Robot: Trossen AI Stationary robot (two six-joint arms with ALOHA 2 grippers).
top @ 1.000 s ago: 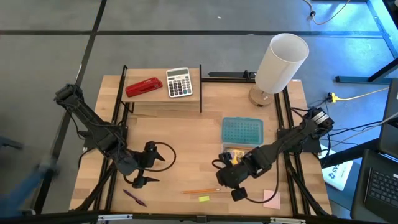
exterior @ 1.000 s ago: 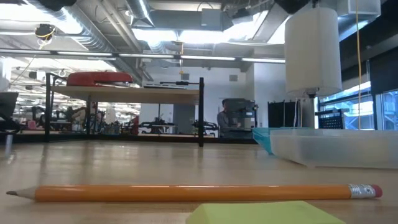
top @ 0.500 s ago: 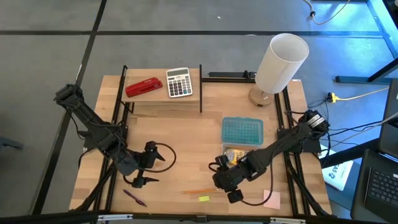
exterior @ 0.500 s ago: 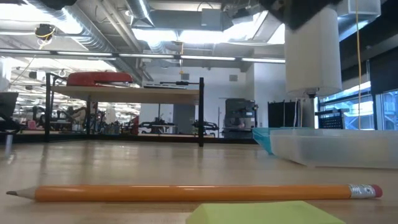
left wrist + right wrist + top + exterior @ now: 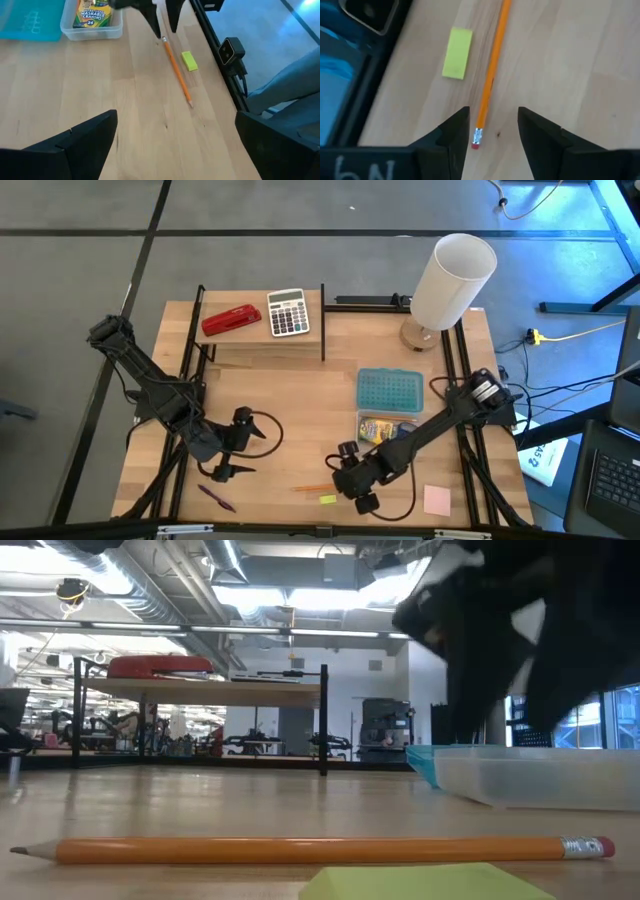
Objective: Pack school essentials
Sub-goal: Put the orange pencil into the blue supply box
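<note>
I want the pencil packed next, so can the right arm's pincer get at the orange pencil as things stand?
Probably yes. The right pincer hangs open right over the eraser end of the orange pencil, a finger on either side. The pencil lies alone on bare wood, and the yellow eraser beside it lies apart from it.

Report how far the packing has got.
Done: the crayon box lies in the clear bin. In hand: nothing held; the right end effector, open, hangs over the eraser end of the orange pencil. Left: that pencil, the yellow-green piece beside it, the purple pen and the pink note pad, all on the table. The left end effector waits open.
</note>
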